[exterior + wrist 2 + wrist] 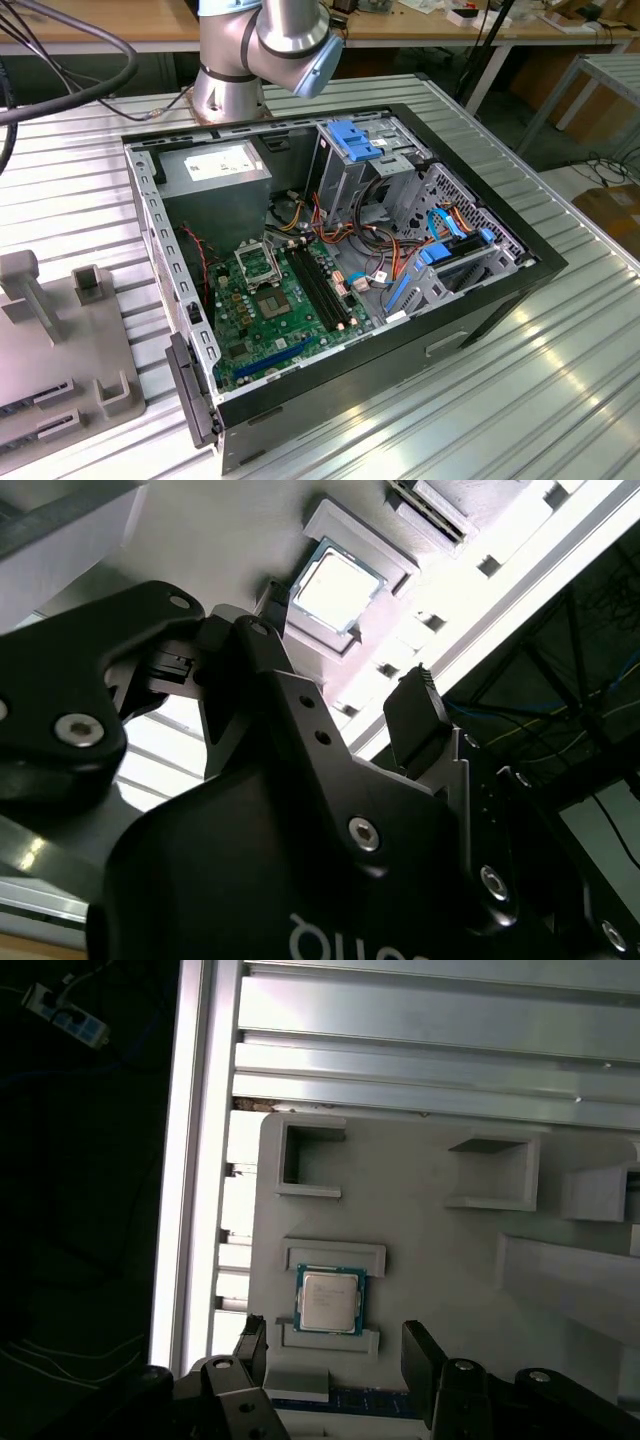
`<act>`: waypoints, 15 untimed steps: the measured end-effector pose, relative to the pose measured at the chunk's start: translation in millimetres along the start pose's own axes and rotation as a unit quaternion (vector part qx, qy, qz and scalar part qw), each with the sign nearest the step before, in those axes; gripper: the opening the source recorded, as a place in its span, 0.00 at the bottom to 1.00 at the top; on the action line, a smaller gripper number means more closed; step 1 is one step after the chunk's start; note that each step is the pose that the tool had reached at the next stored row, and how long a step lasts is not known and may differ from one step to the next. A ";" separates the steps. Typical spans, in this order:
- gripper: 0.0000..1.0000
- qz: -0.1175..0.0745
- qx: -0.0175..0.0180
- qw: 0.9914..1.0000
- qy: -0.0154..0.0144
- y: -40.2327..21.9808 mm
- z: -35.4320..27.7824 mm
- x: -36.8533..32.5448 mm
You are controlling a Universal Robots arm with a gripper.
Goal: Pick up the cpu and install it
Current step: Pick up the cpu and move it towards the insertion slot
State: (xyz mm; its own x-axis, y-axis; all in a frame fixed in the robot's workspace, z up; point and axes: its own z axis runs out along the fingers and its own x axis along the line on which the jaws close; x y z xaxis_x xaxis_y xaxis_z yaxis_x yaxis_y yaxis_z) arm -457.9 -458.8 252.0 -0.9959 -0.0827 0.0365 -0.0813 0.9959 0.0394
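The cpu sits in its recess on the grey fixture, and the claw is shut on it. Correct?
No. The cpu sits in its recess on the grey fixture, but the claw is open, not shut on it: the first wrist view shows its fingers spread, clear of the chip.

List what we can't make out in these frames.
cpu: second wrist view, top washed out by glare.
Socket: exterior view, too small to tell whether it holds a chip.
Arm: exterior view, cut off by the top edge.
Fingers: first wrist view, run off the picture's edge.
Grey tray: exterior view, cut by the left edge.
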 end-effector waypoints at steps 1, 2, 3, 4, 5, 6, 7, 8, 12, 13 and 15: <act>0.65 0.000 0.000 1.000 0.000 -0.1 1.9 -0.1; 0.65 0.000 0.000 1.000 0.000 -0.1 3.7 -0.1; 0.65 0.001 0.000 1.000 0.000 -0.2 5.6 -0.2; 0.65 0.001 0.000 1.000 0.000 -0.3 7.6 -0.3; 0.65 0.002 0.000 1.000 0.000 -0.4 9.5 -0.4; 0.65 0.002 0.000 1.000 0.000 -0.5 11.4 -0.5; 0.65 0.002 0.000 1.000 0.000 -0.5 13.2 -0.5; 0.65 0.003 0.000 1.000 0.000 -0.6 15.3 -0.6; 0.65 0.008 0.000 1.000 0.000 0.4 25.3 -0.9; 0.65 0.010 0.000 1.000 0.000 0.4 27.2 -0.7; 0.65 0.013 0.000 1.000 0.000 0.3 30.7 -0.5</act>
State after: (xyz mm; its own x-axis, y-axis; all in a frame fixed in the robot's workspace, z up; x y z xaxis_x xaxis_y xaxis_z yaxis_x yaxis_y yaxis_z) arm -458.6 -457.4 221.4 -0.9977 -0.0568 0.0366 -0.0553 0.9977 0.0394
